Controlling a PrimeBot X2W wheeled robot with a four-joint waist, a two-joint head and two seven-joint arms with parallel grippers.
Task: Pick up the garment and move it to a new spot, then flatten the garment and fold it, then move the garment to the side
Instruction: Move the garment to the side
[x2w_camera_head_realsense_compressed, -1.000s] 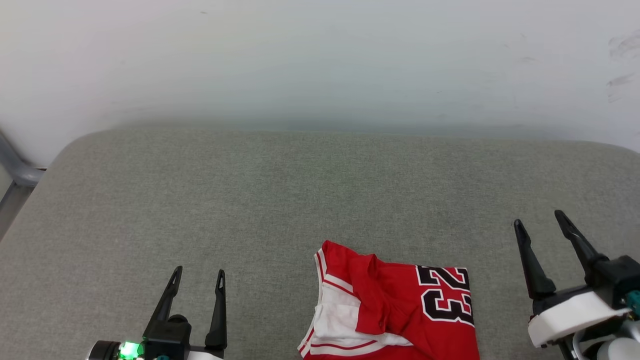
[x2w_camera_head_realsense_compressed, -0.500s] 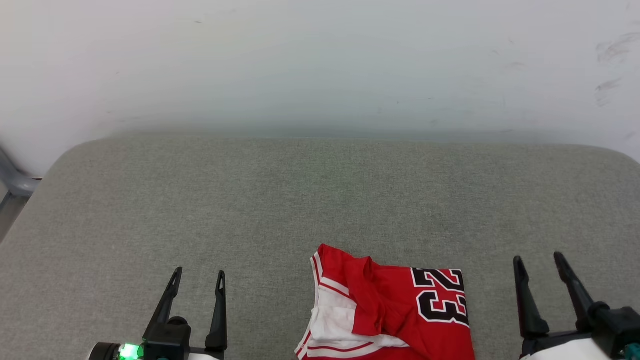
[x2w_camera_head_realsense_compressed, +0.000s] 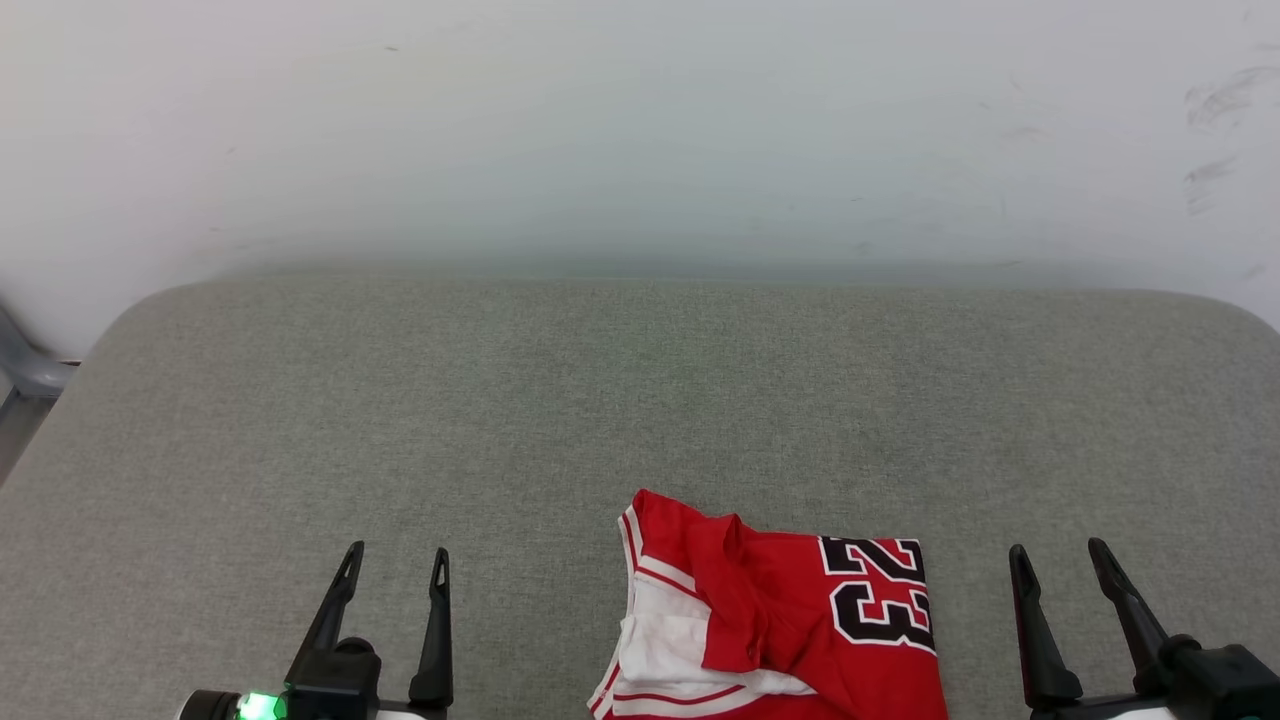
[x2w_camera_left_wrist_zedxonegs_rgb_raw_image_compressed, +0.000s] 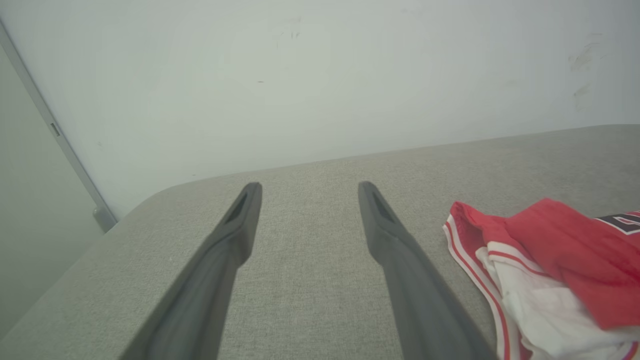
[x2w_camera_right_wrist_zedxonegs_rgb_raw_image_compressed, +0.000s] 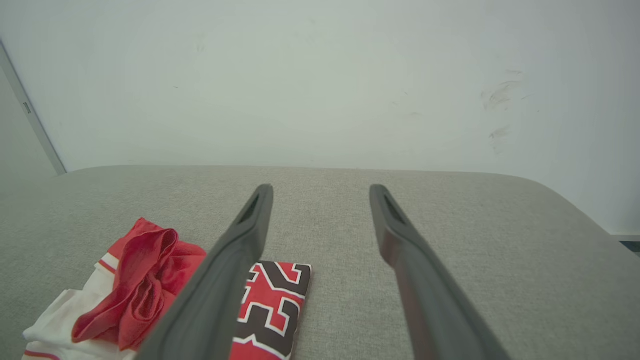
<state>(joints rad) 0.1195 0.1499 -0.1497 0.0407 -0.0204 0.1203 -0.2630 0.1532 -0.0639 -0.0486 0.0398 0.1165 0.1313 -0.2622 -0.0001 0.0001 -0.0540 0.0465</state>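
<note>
The garment (x2w_camera_head_realsense_compressed: 790, 620) is a red jersey with white trim and a black "23", lying folded and slightly rumpled at the near middle of the grey cushion (x2w_camera_head_realsense_compressed: 620, 400). My left gripper (x2w_camera_head_realsense_compressed: 395, 562) stands open at the lower left, well left of the jersey, with nothing between its fingers. My right gripper (x2w_camera_head_realsense_compressed: 1058, 556) is open at the lower right, just right of the jersey, also empty. In the left wrist view the garment (x2w_camera_left_wrist_zedxonegs_rgb_raw_image_compressed: 550, 265) lies to the right of my left gripper (x2w_camera_left_wrist_zedxonegs_rgb_raw_image_compressed: 306, 187). In the right wrist view the garment (x2w_camera_right_wrist_zedxonegs_rgb_raw_image_compressed: 150, 280) lies left of my right gripper (x2w_camera_right_wrist_zedxonegs_rgb_raw_image_compressed: 320, 189).
A pale wall (x2w_camera_head_realsense_compressed: 640, 130) rises behind the cushion's far edge. A grey metal frame piece (x2w_camera_head_realsense_compressed: 25, 372) shows at the far left beside the cushion's rounded corner. Bare cushion stretches across the far half and left side.
My right gripper has drawn back toward the lower right corner, still open. The head camera has tipped slightly, shifting the whole scene. The jersey and left gripper stay put.
</note>
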